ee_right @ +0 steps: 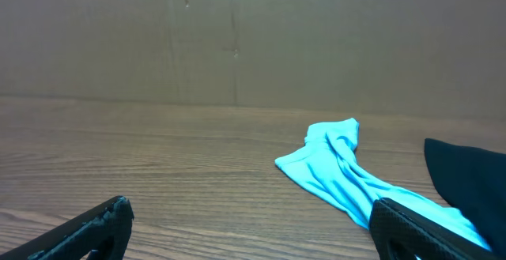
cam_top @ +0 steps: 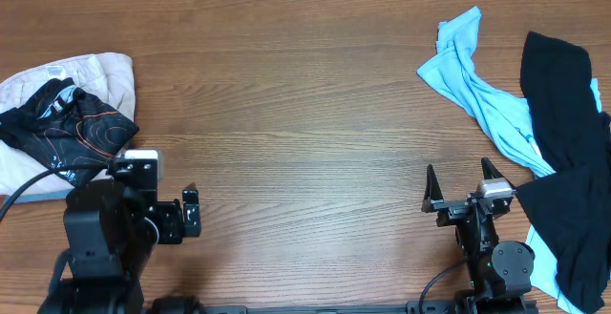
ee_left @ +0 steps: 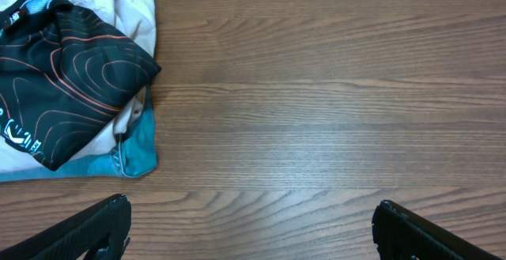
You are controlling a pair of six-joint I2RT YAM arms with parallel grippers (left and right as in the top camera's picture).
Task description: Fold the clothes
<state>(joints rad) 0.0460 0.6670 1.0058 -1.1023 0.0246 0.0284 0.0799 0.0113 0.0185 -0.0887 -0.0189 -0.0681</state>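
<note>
The clothes, a black jersey (cam_top: 67, 128) with fine orange contour lines and white logos, lie bunched on top of a pile at the table's left edge. The left wrist view shows the jersey (ee_left: 67, 78) at upper left. My left gripper (cam_top: 158, 199) hovers just right of and nearer than that pile, its jaws wide apart over bare wood (ee_left: 249, 212) with nothing between them. My right gripper (cam_top: 458, 176) stands open near the front right, also with nothing between its jaws (ee_right: 249, 212), pointing across the table.
Under the jersey lie a white garment (cam_top: 100, 75) and a blue folded piece (ee_left: 134, 153). A light blue shirt (cam_top: 487, 104) and a plain black garment (cam_top: 563, 161) sprawl at the right, close to my right gripper. A brown wall (ee_right: 237, 39) stands behind the wooden table (cam_top: 305, 114).
</note>
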